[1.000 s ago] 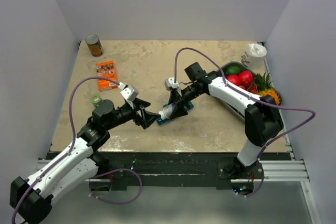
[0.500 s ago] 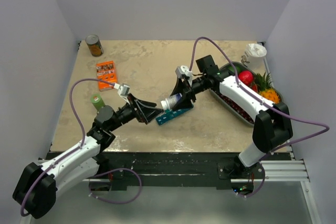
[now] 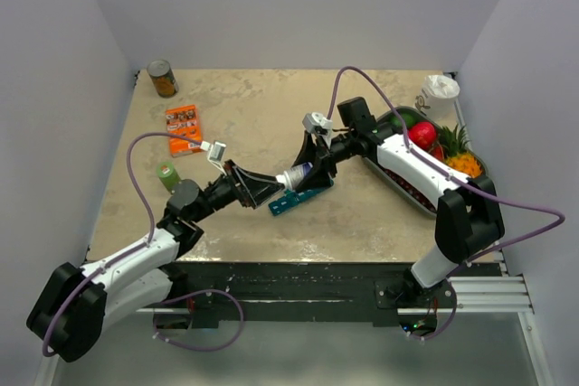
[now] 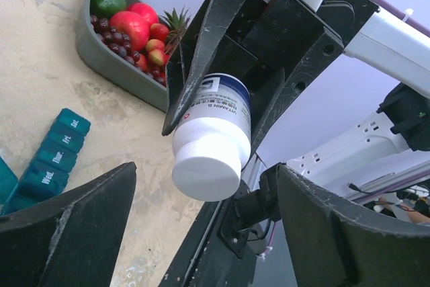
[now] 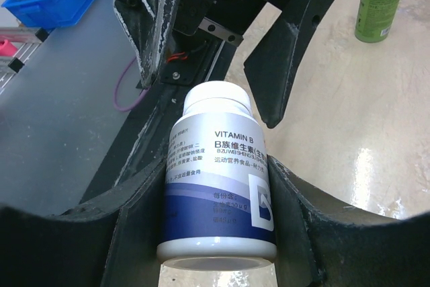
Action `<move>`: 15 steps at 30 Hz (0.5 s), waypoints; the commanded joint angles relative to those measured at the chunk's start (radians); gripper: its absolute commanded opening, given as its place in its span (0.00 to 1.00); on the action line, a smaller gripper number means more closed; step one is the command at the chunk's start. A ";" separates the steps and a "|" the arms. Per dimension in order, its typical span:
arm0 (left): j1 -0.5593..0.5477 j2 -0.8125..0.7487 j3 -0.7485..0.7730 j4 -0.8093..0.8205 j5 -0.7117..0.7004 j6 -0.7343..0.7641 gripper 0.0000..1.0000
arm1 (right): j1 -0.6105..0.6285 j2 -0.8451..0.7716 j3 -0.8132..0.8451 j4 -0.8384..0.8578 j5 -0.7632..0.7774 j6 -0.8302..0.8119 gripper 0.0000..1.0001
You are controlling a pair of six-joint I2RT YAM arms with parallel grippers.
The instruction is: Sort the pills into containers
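Right gripper (image 5: 215, 179) clamps the vitamin bottle (image 4: 218, 109), presenting its white cap (image 4: 208, 166) to the left gripper (image 3: 271, 187), jaws spread, presumably for unscrewing.

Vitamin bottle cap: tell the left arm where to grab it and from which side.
Grip the white cap across its round rim, approaching along the axis of the vitamin bottle from the cap end. The right gripper clamps the bottle's body, so only the cap juts toward the open left gripper.

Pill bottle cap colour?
White cap on the bottle, clearest in the left wrist view.
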 commanded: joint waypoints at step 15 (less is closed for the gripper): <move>-0.042 0.061 0.095 0.030 0.017 0.008 0.24 | 0.018 -0.028 -0.046 0.154 0.051 0.083 0.00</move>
